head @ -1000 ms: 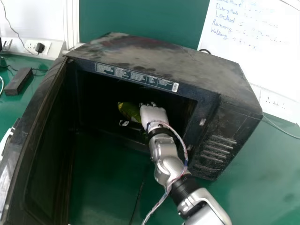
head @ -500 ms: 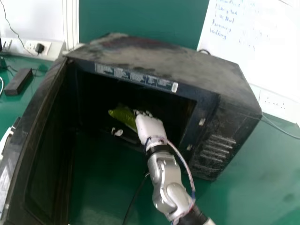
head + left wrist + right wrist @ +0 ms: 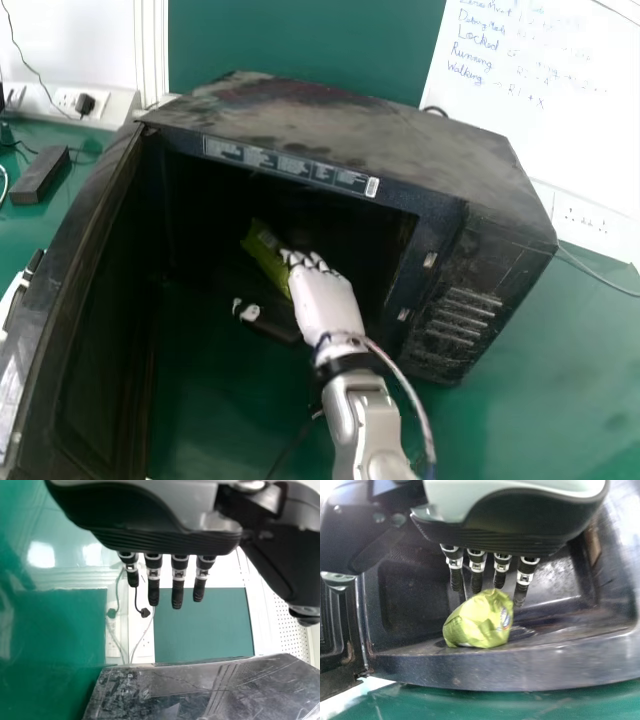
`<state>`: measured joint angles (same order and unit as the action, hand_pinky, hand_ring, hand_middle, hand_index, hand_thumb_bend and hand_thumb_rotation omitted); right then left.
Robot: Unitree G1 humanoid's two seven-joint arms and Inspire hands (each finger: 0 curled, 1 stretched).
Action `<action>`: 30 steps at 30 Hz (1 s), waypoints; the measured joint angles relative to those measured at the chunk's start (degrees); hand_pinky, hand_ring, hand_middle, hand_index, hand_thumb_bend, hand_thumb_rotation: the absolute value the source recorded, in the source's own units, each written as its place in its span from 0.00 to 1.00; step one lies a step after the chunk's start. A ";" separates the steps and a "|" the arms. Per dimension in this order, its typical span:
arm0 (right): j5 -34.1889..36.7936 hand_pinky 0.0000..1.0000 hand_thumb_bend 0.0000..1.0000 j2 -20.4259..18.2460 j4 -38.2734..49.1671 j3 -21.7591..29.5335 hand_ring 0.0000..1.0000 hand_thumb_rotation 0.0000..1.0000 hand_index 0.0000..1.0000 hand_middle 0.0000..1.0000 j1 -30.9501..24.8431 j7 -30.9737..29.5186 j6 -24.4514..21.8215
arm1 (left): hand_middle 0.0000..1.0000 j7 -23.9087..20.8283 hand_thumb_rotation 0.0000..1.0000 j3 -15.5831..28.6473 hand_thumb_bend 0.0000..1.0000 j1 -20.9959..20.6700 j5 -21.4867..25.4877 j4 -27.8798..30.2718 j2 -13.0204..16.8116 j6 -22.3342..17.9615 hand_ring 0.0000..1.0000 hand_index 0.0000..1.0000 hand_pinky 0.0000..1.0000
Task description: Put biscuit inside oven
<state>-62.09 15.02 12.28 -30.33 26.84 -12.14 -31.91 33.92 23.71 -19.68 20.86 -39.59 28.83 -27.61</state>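
One shiny white right hand (image 3: 325, 300), open wide, has backed toward six o'clock, so the crinkly green biscuit bag (image 3: 266, 255) looks let go inside the boxy black oven (image 3: 350, 130).

one oven (image 3: 330, 120) | one biscuit packet (image 3: 477, 622) | two robot hands (image 3: 324, 300) | one black block (image 3: 40, 174)

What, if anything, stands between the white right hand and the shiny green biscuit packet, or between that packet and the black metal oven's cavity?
Nothing visible does. The oven has its wide black door open, and the packet is at the oven's mouth, by the straight fingers of the right hand.
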 measured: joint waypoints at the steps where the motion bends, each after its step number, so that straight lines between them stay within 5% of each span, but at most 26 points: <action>1: -0.57 0.87 1.00 0.18 0.86 0.21 0.96 0.90 0.99 0.99 -0.83 -0.13 0.16 | 0.91 0.01 0.87 0.00 0.70 0.00 0.00 -0.01 0.00 0.00 0.89 0.94 0.89; 22: -4.51 0.91 1.00 0.86 2.96 5.52 0.99 0.90 1.00 1.00 -5.00 -1.95 3.24 | 0.91 0.03 0.87 0.00 0.70 0.00 0.02 -0.03 0.00 0.13 0.89 0.95 0.89; 30: -6.22 0.89 1.00 0.74 10.30 7.29 1.00 0.91 1.00 1.00 -10.16 -3.34 3.52 | 0.91 0.04 0.87 0.01 0.69 0.09 0.02 0.02 -0.01 0.13 0.89 0.95 0.89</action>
<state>-68.31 15.76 22.57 -23.04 16.69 -15.48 -28.39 33.96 23.72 -19.59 20.88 -39.57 28.83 -27.48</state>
